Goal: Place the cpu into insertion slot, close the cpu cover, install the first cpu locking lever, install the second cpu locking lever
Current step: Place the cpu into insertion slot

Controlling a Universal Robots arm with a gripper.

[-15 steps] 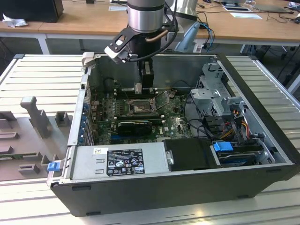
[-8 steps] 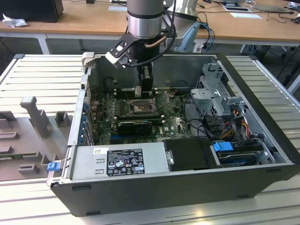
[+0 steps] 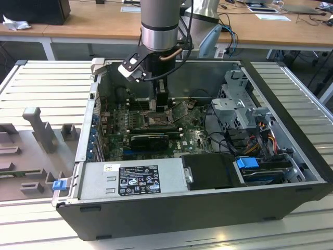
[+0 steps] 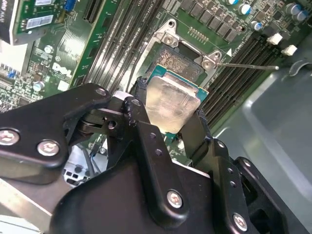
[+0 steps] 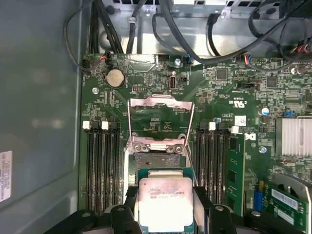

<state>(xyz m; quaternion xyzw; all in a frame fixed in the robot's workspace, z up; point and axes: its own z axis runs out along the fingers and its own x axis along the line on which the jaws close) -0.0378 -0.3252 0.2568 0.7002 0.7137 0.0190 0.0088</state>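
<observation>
Black claw (image 4: 169, 103) grips flat square silvery cpu (image 5: 165, 204) over grey-gold insertion slot (image 5: 156, 162).

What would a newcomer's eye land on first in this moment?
In the exterior view, the robot arm reaches down into the open computer case. In both wrist views, the gripper has its jaws shut on the silvery cpu, poised over the insertion slot. The cpu cover is flipped open at the slot's hinge.
</observation>
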